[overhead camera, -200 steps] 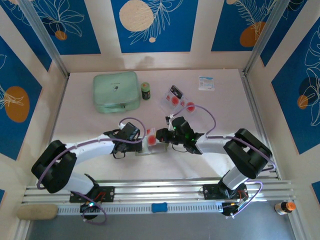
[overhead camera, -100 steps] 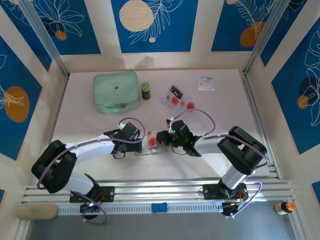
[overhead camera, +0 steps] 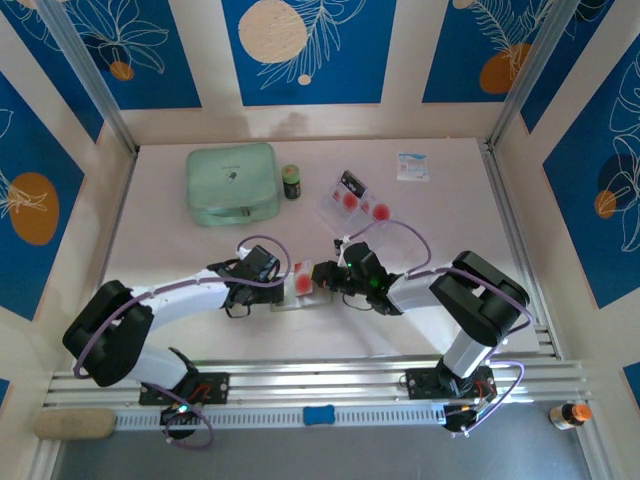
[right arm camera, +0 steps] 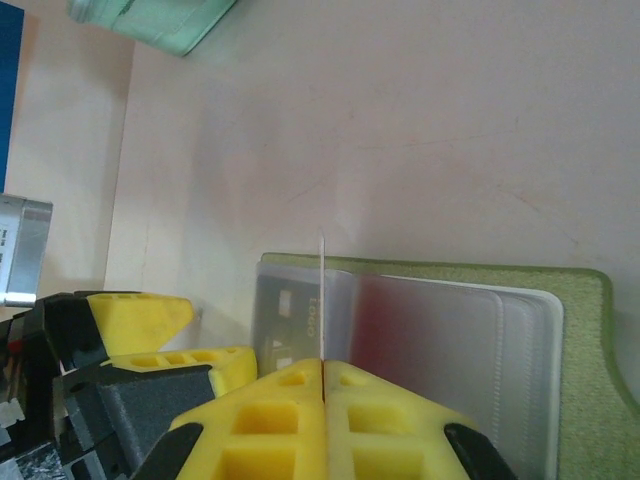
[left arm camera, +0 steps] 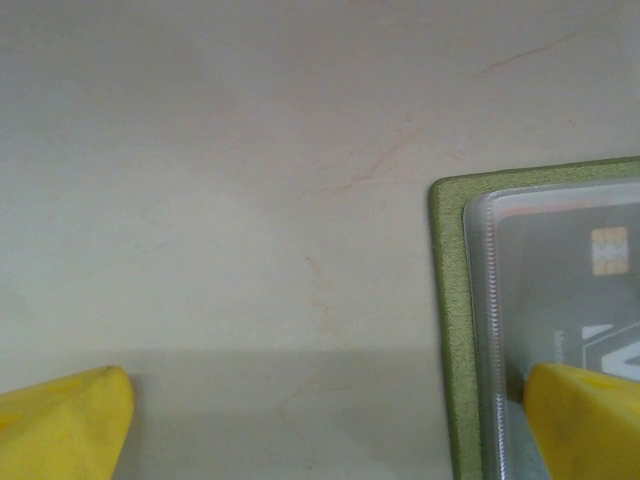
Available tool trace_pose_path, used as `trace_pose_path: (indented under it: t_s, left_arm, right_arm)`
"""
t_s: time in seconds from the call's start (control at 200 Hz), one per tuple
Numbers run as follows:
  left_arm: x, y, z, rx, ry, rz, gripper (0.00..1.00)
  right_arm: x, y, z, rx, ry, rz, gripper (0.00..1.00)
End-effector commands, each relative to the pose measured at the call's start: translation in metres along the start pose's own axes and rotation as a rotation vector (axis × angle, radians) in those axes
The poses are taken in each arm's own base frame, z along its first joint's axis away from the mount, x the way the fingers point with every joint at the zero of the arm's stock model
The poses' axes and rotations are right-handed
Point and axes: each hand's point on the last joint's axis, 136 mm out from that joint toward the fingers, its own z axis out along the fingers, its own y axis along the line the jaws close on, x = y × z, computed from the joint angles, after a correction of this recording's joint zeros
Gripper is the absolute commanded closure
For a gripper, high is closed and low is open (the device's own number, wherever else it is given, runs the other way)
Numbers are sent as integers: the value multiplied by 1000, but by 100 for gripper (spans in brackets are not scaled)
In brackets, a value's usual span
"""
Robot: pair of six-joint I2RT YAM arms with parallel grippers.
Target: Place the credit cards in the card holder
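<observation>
From above, the left gripper (overhead camera: 283, 291) and the right gripper (overhead camera: 326, 279) meet over the card holder (overhead camera: 303, 290). It lies open on the table (overhead camera: 180, 250), right between their fingertips. Well beyond the right fingers, at least two red-dotted credit cards (overhead camera: 347, 200) sit in a clear tray (overhead camera: 327, 208), not yet dealt with.

From the left wrist, the left fingers (left arm camera: 70, 420) are spread wide and grasp nothing. One tip is over bare table, and the other sits over the holder's clear sleeve (left arm camera: 560, 300), just inside its green border. A card's chip shows through the sleeve just ahead of that tip, so I'd say at least one card is already stowed.

From the right wrist, the right fingers (right arm camera: 290, 400) are clenched on a single held card (right arm camera: 322, 300). It shows edge-on as a thin white line, standing straight out from the fingertips and ending over the sleeves. Whether its far end has entered a pocket, I can't tell. A red blur shows inside the sleeve just beside the fingers.

My guess is that the job is partly done. This card needs seating, and the tray cards are left.
</observation>
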Motion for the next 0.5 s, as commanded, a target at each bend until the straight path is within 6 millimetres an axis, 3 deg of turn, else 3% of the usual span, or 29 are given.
trace_pose_path:
  t_s: [0.0,0.495]
  left_arm:
    - [17,20,4,-68,49,4,0]
    - [18,20,4,-67,48,1,0]
  right_arm:
    - [4,-2,0,-6,3,15,100]
    - [8,-3,5,-33,13,54,100]
